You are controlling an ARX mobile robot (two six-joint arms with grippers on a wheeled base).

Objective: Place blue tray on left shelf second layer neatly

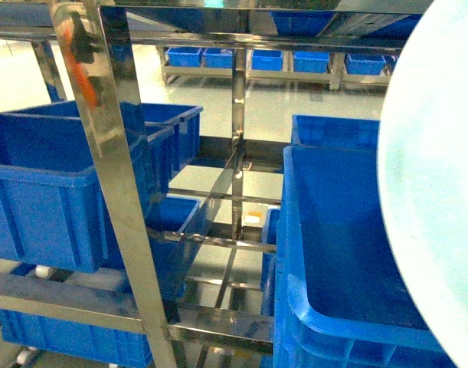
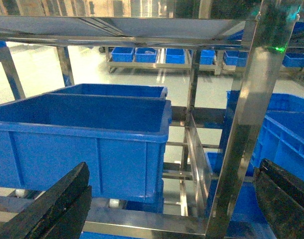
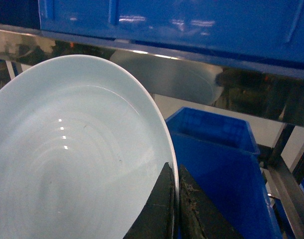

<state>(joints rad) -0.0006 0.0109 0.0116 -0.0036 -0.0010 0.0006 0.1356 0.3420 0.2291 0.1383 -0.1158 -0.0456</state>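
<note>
The blue tray (image 3: 67, 164) is pale sky-blue and glossy, and it fills the left of the right wrist view, held up on edge. My right gripper (image 3: 174, 169) is shut on its rim, one finger on each face. In the head view the tray (image 1: 433, 176) covers the right edge, close to the camera, above a blue crate, and hides the right gripper. The left shelf second layer (image 1: 65, 303) is a polished steel tier carrying blue crates. My left gripper (image 2: 174, 164) stands open in front of that shelf (image 2: 142, 221), holding nothing; it is outside the head view.
Two deep-blue crates (image 2: 82, 144) sit on the left tier. A square steel upright (image 1: 119, 192) stands close in front. On the right is a large blue crate (image 1: 348, 261), with another behind it. More crates sit on low racks (image 1: 249, 65) across the floor.
</note>
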